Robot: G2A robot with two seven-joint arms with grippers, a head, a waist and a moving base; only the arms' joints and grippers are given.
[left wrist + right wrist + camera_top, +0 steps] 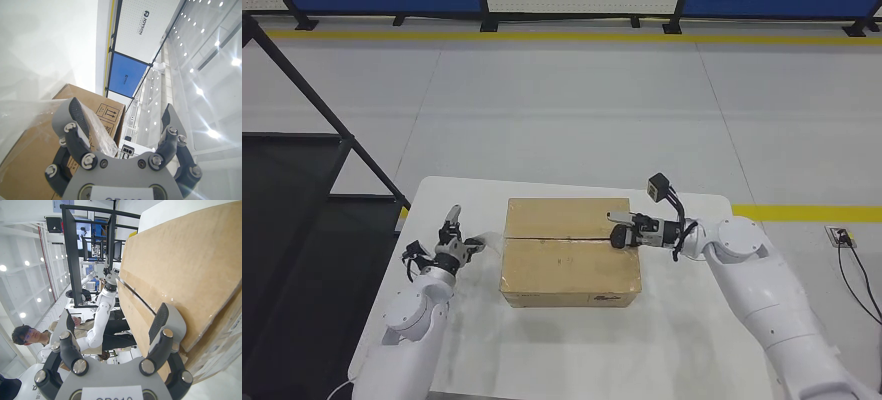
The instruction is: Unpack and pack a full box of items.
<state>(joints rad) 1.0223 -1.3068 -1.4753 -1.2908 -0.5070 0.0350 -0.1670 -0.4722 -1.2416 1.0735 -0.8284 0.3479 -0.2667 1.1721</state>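
A brown cardboard box stands in the middle of the white table, its top flaps folded down with a seam running along its length. My left gripper is open just off the box's left end. A strip of clear tape clings to one of its fingers and stretches toward the box. My right gripper is open at the box's right end, over the seam. One of its fingers lies on the top flap; the other is in the air beside it.
The white table has bare room in front of the box and on both sides. A black metal frame stands off the table's left side. Grey floor with a yellow line lies behind.
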